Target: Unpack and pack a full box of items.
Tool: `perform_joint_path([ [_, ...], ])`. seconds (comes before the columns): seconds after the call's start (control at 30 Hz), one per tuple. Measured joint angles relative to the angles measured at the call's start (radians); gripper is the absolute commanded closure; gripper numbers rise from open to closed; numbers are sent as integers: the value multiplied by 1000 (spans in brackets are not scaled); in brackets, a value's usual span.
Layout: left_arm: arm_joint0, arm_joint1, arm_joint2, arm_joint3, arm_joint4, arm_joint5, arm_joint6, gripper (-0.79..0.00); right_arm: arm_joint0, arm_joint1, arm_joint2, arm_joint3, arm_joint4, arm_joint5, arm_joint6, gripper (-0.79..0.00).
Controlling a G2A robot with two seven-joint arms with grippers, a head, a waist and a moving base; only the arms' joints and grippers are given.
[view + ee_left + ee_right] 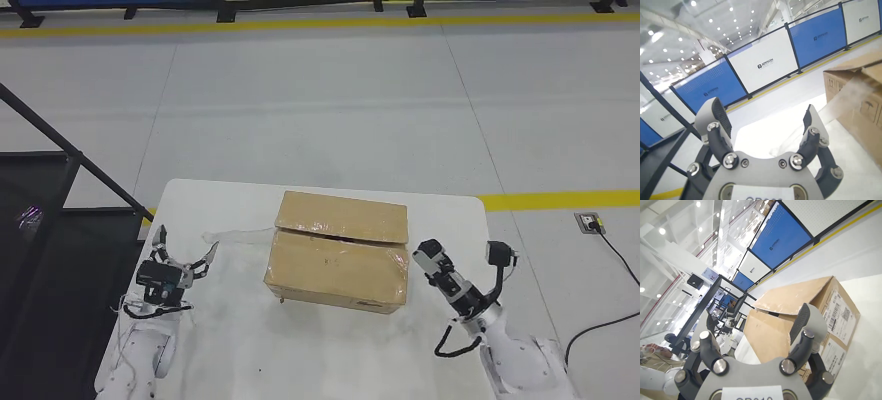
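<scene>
In the top view the cardboard box (335, 260) sits at the middle of the white desk (230, 340). Its two top flaps are folded down and meet along a thin dark seam running left to right across the lid. In the right wrist view the box (772, 332) shows one flap edge slightly lifted over the other, and printed labels on the side wall. The left claw (185, 248) is in the lower left of the top view, above the desk and apart from the box, with its fingers spread wide and nothing between them. The left wrist view shows the same open spread (762, 106). A pale, translucent strip (238, 237) runs from the box's upper left corner towards that claw. It may be clear tape or film, and the blurred left wrist view (840, 102) does not settle whether its end touches a finger. The right claw (428, 252) is in the lower right of the top view, just beside the box's right wall. Its fingers are also spread and hold nothing, as its wrist view (756, 313) shows.
</scene>
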Motion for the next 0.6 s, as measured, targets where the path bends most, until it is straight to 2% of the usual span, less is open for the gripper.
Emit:
perform_joint_path([
  [0.27,35,14,-73,-110,-235,-297,-283,-785,86,27,29,150,311,-70,349,-785],
  [0.47,42,23,-110,-131,-356,-427,-396,-785,149,34,19,243,349,-56,409,-785],
  [0.6,47,27,-117,-140,-372,-449,-419,-785,181,36,-4,273,357,-47,427,-785],
])
